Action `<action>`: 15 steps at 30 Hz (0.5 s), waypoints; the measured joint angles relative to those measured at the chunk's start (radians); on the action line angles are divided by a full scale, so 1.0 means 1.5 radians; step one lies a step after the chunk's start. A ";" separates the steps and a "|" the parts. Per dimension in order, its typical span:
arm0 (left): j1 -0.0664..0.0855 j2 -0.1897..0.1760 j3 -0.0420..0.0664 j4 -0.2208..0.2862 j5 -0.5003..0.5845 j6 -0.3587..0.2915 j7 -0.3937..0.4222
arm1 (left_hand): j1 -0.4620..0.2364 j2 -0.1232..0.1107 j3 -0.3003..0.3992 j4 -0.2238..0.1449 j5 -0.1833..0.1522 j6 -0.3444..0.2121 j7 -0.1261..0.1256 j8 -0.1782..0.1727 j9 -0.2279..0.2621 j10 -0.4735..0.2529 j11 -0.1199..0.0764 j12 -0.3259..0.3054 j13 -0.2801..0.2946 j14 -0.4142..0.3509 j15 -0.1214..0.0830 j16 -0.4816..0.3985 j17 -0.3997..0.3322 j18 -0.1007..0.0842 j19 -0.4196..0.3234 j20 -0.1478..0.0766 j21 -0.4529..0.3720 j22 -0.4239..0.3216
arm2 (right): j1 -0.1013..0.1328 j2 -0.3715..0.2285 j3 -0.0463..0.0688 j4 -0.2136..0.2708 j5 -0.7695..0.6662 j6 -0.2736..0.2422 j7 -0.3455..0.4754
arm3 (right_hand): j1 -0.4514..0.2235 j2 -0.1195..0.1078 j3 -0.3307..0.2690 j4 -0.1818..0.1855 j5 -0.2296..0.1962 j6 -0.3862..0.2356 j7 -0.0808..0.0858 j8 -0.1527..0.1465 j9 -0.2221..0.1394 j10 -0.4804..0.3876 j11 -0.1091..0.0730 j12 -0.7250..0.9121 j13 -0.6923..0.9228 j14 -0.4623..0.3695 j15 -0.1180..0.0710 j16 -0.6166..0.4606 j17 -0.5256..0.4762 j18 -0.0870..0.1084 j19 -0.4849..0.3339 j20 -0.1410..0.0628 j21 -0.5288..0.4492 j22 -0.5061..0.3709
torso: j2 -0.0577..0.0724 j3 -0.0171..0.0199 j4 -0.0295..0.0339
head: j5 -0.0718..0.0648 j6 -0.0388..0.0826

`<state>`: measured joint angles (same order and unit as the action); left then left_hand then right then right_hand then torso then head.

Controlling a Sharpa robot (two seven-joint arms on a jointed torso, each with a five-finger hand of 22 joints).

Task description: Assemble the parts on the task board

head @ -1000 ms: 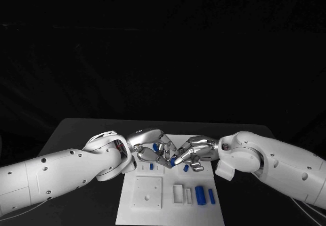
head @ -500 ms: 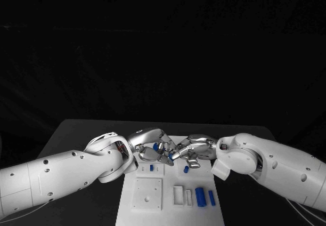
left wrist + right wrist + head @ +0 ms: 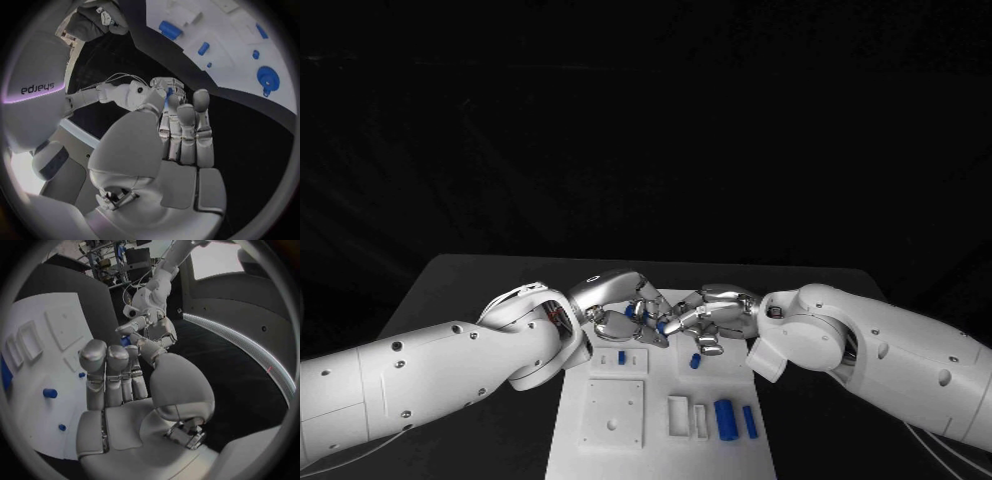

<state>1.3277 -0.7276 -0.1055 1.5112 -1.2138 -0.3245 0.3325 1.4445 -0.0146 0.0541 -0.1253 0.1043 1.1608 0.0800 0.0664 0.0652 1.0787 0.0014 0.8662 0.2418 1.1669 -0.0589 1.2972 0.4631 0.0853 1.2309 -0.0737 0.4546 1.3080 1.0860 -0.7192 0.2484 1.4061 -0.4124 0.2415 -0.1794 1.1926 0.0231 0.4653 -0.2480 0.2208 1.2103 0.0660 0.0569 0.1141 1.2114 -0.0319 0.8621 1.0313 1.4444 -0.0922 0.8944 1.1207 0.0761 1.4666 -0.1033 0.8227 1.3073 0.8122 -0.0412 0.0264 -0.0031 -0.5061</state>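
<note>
Both hands (image 3: pixel 625 318) (image 3: pixel 700 322) meet fingertip-to-fingertip above the task board (image 3: pixel 661 440).

The task board (image 3: pixel 661 440) looks matt white plastic, the table (image 3: pixel 473 280) matt black (the hands polished metal).

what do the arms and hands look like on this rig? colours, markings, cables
Both arms are glossy white rounded shells with small dark screw holes. The left hand and right hand are silver metal, with segmented fingers and smooth rounded palm covers. A "sharpa" logo, mirrored in the left wrist view, marks a white shell. Thin grey cables trail under the right forearm.
</note>
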 measured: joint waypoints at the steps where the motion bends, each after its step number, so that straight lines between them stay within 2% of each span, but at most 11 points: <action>1: 0.000 0.000 0.000 0.000 0.000 -0.001 0.000 | 0.001 0.001 0.000 0.000 0.000 0.000 0.000 0.000 0.000 0.000 0.000 0.000 0.000 0.000 0.000 0.000 0.001 0.000 0.000 0.000 0.000 0.000 | 0.000 0.000 0.000 0.000 0.000 0.000 0.000 | 0.000 0.000 0.000 0.000 0.000 0.000 0.000 0.000 0.000 0.000 0.000 0.000 0.000 0.000 0.000 0.000 0.000 0.000 0.000 0.000 0.000 0.000 | 0.000 0.0002 0.0000 | 0.000 0.000; 11: -0.001 -0.003 0.000 -0.001 -0.001 -0.013 0.000 | 0.001 0.001 0.004 -0.004 0.003 0.013 -0.001 0.000 0.002 0.002 -0.003 -0.001 0.001 0.007 -0.002 -0.005 0.005 0.000 0.002 -0.002 0.005 0.000 | 0.000 -0.001 0.000 -0.002 0.008 0.001 0.003 | 0.000 0.000 0.000 0.000 0.000 0.000 0.000 0.001 -0.001 0.000 0.000 0.000 0.000 0.000 0.000 0.000 0.000 0.000 0.000 0.000 0.000 0.000 | 0.000 0.0002 0.0001 | -0.001 0.001; 15: -0.001 -0.003 0.000 -0.002 -0.001 -0.017 0.001 | 0.007 0.007 0.008 -0.008 0.003 0.013 -0.001 -0.002 0.000 0.002 -0.003 -0.004 0.001 0.007 -0.002 -0.008 0.007 0.000 0.002 -0.002 0.008 0.000 | 0.000 -0.001 0.000 -0.005 0.015 0.002 0.003 | 0.000 0.000 0.000 0.000 0.003 0.000 0.000 0.001 0.000 0.000 0.000 0.000 0.000 0.000 0.000 0.000 0.001 0.000 0.000 0.000 0.000 0.000 | 0.000 0.0001 0.0001 | -0.002 0.000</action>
<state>1.3266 -0.7326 -0.1058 1.5085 -1.2157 -0.3494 0.3341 1.4546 -0.0045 0.0656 -0.1369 0.1081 1.1810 0.0784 0.0634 0.0659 1.0810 -0.0035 0.8604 0.2427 1.1773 -0.0623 1.2853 0.4732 0.0853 1.2345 -0.0772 0.4662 1.3078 1.0856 -0.7202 0.2491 1.3979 -0.3904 0.2452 -0.1744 1.1926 0.0231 0.4653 -0.2481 0.2249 1.2103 0.0660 0.0590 0.1134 1.2114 -0.0319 0.8621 1.0313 1.4445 -0.0922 0.8944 1.1218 0.0761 1.4666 -0.1033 0.8229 1.3073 0.8123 -0.0410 0.0266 -0.0057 -0.5055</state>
